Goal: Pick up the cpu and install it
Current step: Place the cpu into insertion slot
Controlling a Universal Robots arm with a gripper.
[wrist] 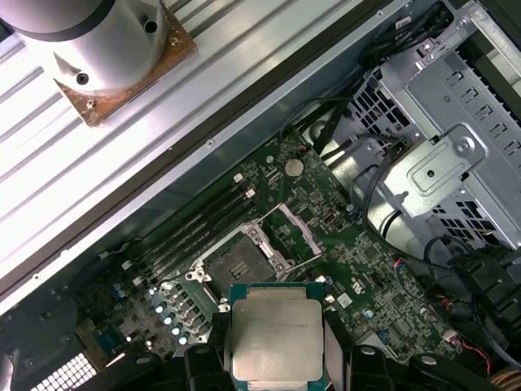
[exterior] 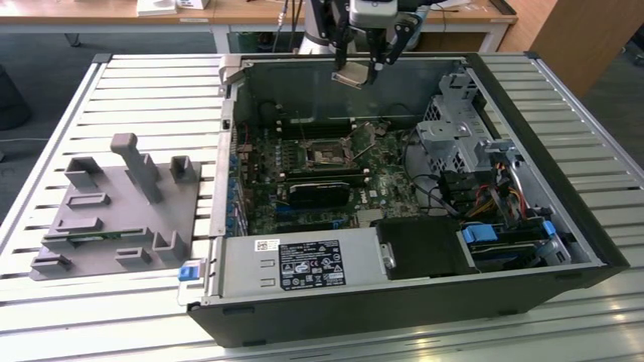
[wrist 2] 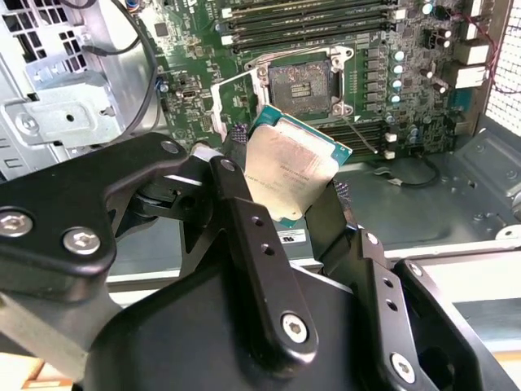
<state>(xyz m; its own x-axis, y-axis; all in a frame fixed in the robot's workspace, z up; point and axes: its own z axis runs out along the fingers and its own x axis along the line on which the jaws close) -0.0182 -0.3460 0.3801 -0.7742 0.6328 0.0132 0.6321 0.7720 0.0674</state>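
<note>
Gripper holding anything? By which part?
Yes: the cpu, pinched by two opposite edges between the fingers, clear of the socket.

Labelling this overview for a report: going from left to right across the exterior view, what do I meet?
grey tray → cpu held in the gripper → metal drive cage
</note>
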